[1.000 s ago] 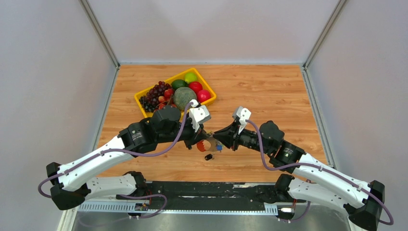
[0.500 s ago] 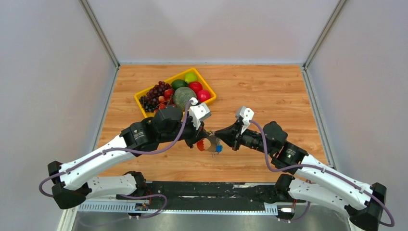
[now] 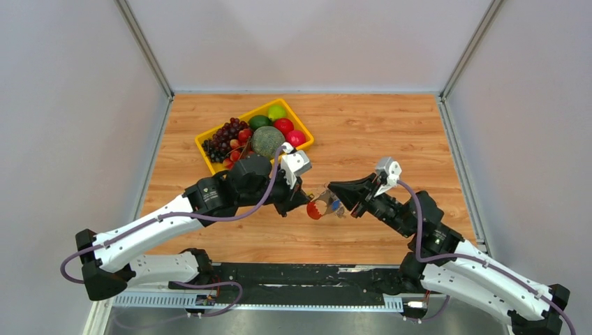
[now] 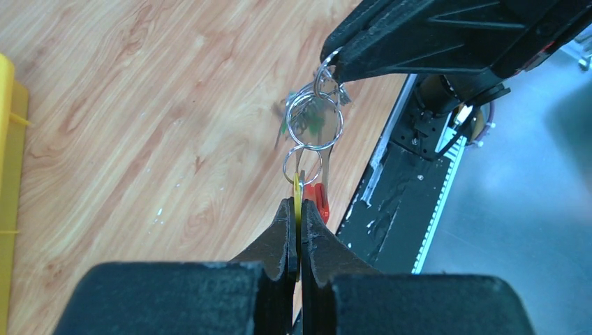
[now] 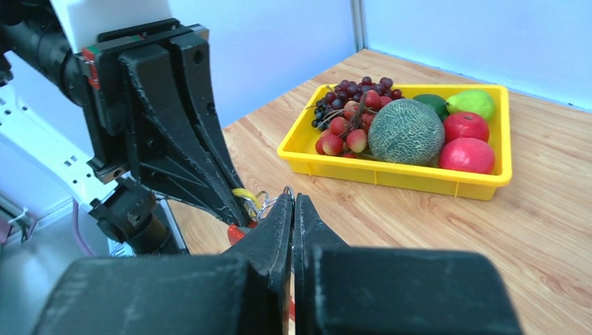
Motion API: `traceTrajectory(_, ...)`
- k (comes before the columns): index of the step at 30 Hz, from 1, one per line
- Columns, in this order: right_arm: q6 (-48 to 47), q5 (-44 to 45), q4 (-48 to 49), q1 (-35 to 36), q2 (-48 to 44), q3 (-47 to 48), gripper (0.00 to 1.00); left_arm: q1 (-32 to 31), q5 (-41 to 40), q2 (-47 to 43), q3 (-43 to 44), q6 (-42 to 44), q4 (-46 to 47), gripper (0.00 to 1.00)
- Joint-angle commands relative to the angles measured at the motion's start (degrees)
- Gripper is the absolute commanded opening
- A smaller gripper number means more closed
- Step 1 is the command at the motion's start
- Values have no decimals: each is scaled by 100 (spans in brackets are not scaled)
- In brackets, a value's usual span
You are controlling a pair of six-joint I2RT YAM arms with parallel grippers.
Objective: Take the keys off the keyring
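Above the wooden table [image 3: 391, 132], between the two arms, the keyring [image 4: 314, 127] is held in the air. Left gripper [image 4: 298, 209]: clenched on a yellow key [image 4: 297, 190], with the red oval tag [image 4: 320, 201] just beside it. Right gripper [image 5: 293, 204]: clamped on the keyring's opposite end. A blue key [image 3: 336, 205] hangs near the right fingertips. The yellow fruit tray [image 5: 391, 174] lies well apart.

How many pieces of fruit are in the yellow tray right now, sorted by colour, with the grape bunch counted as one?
Red fruit: 2
Dark green fruit: 1
Yellow-green fruit: 1
Grey-green netted melon: 1
Grape bunch, dark and red grapes: 1
Total in the yellow tray: 6
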Motion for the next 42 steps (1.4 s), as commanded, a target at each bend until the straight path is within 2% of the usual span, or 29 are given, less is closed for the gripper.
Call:
traceTrajectory(1,229,827,522,-8,-254,-42,0,5,234,-19,-70,-175,113,0)
traceTrajectory(5,265,803,609,-7,-423,-128,0,7,329,27,-90,-190,149,0)
traceTrajectory(9,265,675,1259,-6,-716,-564,0,6,692,211,-152,-217,408,0)
traceTrajectory(13,221,183,1925,-1,-708,-783,0,9,925,622,63,-312,706,0)
traceTrajectory(20,50,-760,1976,-3,-536,-680,0,9,1148,1097,325,-355,840,0)
traceTrajectory(26,133,13,1662,-2,-947,-789,0,6,724,848,156,-341,929,0)
traceTrajectory(29,233,1291,946,-9,-1127,-663,0,9,397,548,97,-304,835,0)
traceTrajectory(33,355,2316,19,-6,-1279,-495,0,9,-199,22,-65,-183,701,0)
traceTrajectory(36,343,2176,-218,-3,-1284,-530,0,8,-492,-349,-169,-60,665,0)
traceTrajectory(42,439,1231,-394,-2,-867,-421,0,5,-528,-476,-90,376,579,0)
